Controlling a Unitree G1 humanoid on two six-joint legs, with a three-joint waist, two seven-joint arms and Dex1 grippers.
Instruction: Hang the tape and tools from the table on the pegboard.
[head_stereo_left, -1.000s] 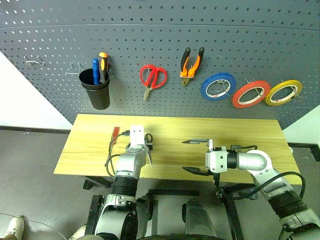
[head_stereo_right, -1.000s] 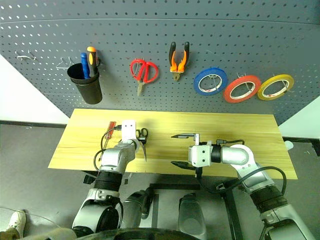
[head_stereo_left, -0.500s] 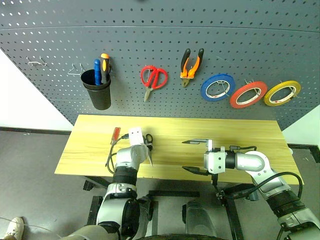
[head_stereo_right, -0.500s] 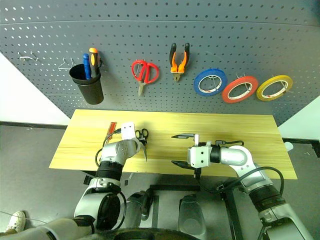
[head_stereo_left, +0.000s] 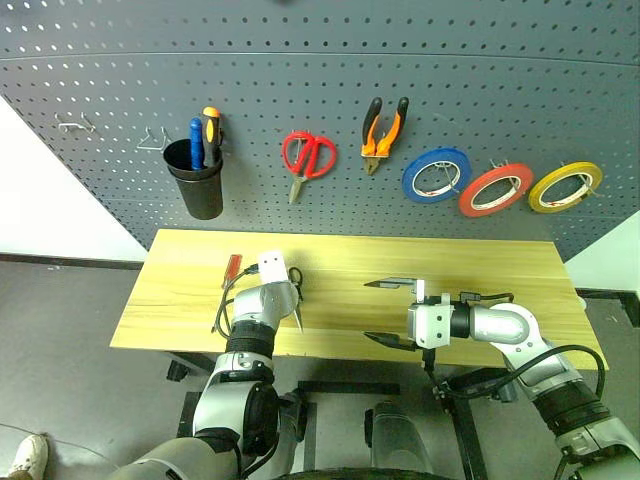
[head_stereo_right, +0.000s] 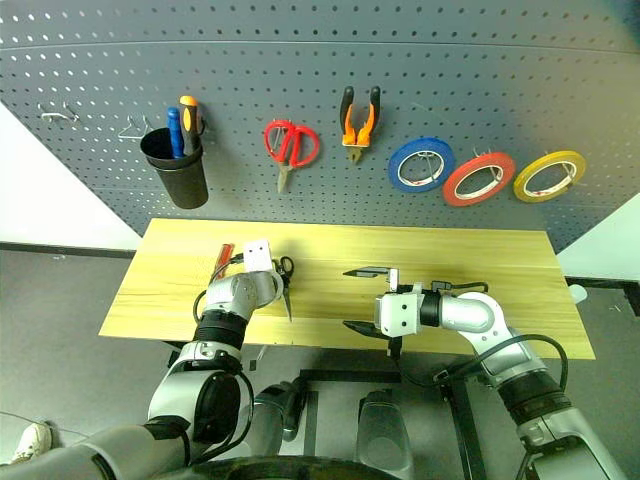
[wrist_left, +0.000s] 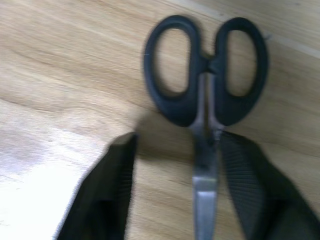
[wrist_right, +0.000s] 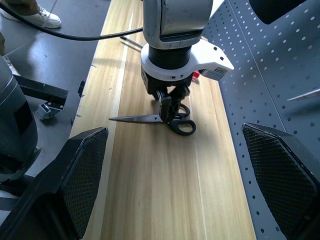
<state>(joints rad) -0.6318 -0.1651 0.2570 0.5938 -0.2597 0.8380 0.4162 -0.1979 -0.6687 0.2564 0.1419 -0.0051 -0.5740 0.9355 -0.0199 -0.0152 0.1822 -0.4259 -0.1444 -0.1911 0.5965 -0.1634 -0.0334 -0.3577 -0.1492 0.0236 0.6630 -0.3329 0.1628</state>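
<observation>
Your pegboard (head_stereo_left: 320, 90) fills the wall behind the table (head_stereo_left: 480, 270), dark grey and dotted with holes. Hanging on it you have the pliers (head_stereo_left: 384, 128), the larger red-handled scissors (head_stereo_left: 306, 158), a blue roll (head_stereo_left: 436, 173), the red tape (head_stereo_left: 497, 188) and a yellow roll (head_stereo_left: 566, 186), plus a black cup (head_stereo_left: 197, 183) holding a blue and a yellow-handled screwdriver.

On the wooden top, your left gripper (wrist_left: 175, 165) is down over the black-handled scissors (wrist_left: 206, 95), which lie flat on the wood with the blades running toward the table's front edge. In the left wrist view one finger sits just beside the blade near the pivot and the other stands a little way off on bare wood, so the jaws are partly drawn in around the blade (you cannot yet call it a firm grasp; the fingers are not both pressed on the steel). The right wrist view shows the same: fingers straddling the scissors just below the handles.

The red-handled screwdriver (head_stereo_left: 230, 267) lies on the table just to the left of that arm.

Your right gripper (head_stereo_left: 392, 312) hangs over the table's front edge, well apart from the scissors, jaws spread wide and holding nothing.
</observation>
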